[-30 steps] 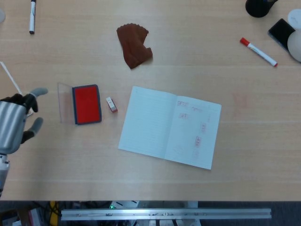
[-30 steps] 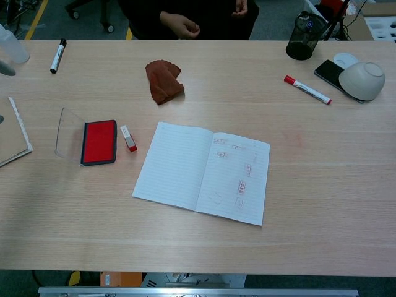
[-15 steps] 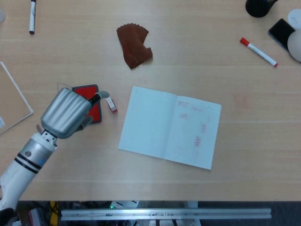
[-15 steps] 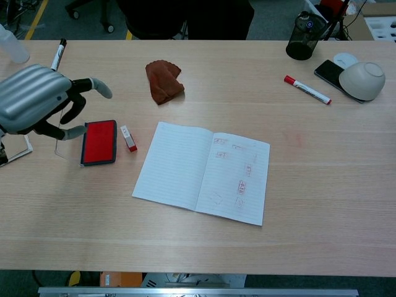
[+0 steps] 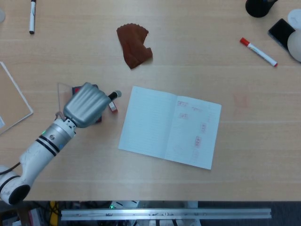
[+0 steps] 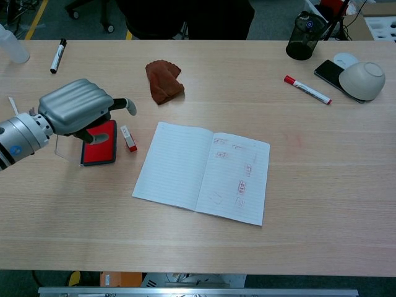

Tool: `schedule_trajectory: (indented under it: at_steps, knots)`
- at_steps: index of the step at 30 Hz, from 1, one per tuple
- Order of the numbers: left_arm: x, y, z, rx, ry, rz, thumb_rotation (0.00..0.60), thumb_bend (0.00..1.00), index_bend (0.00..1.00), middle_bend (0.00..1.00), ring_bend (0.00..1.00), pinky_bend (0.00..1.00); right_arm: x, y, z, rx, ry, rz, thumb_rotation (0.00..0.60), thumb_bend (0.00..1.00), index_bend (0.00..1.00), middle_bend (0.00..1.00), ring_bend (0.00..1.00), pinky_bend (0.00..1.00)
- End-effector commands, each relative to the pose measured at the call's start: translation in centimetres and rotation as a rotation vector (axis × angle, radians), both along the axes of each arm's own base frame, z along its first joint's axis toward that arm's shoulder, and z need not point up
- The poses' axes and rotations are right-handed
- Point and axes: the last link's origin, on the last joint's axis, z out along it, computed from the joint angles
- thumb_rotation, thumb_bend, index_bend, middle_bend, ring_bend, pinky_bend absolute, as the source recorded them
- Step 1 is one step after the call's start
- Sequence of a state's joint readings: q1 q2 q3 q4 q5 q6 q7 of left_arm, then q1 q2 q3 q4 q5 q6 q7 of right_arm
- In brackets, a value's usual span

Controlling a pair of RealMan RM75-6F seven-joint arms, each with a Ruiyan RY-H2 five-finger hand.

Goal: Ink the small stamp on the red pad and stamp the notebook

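Note:
My left hand [image 5: 87, 104] [image 6: 77, 110] hovers over the red ink pad [image 6: 100, 145], hiding most of it in the head view. Its fingers are spread and hold nothing. One fingertip [image 5: 116, 94] reaches out above the small stamp [image 5: 113, 107] [image 6: 128, 138], a white block with a red end lying just right of the pad. The open notebook [image 5: 169, 126] [image 6: 203, 171] lies right of the stamp, with faint red stamp marks on its right page. My right hand is not visible in either view.
A brown cloth [image 5: 134, 45] lies behind the notebook. A black marker [image 5: 32, 15] is far left, a red-capped marker [image 5: 258, 52] far right near a phone [image 6: 329, 73], bowl [image 6: 362, 81] and dark cup [image 6: 301, 43]. A board [image 5: 11, 104] lies at the left edge.
My left hand has swept in from the left edge and moved right over the ink pad, toward the small stamp. The stamp, pad and notebook have not moved.

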State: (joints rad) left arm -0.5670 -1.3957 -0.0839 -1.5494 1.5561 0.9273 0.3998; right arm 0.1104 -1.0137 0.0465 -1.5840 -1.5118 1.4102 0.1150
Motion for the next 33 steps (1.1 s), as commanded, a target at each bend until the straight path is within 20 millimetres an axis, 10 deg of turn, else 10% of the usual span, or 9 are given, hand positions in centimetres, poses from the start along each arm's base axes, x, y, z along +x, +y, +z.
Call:
schedule_trajectory:
  at_steps: [1, 33]
  knots:
    - [-0.1, 0.5, -0.9, -0.004, 0.039, -0.014, 0.600, 0.24, 0.29, 0.93, 0.97, 1.00, 0.0, 0.0, 0.0, 0.000, 0.001, -0.001, 0.600, 0.30, 0.15, 0.28, 0.18, 0.22]
    - [-0.5, 2.8, -5.6, 0.011, 0.086, 0.090, 0.600, 0.23, 0.35, 0.93, 0.97, 1.00, -1.2, 0.3, 0.2, -0.005, 0.000, -0.046, 0.600, 0.30, 0.15, 0.28, 0.18, 0.22]
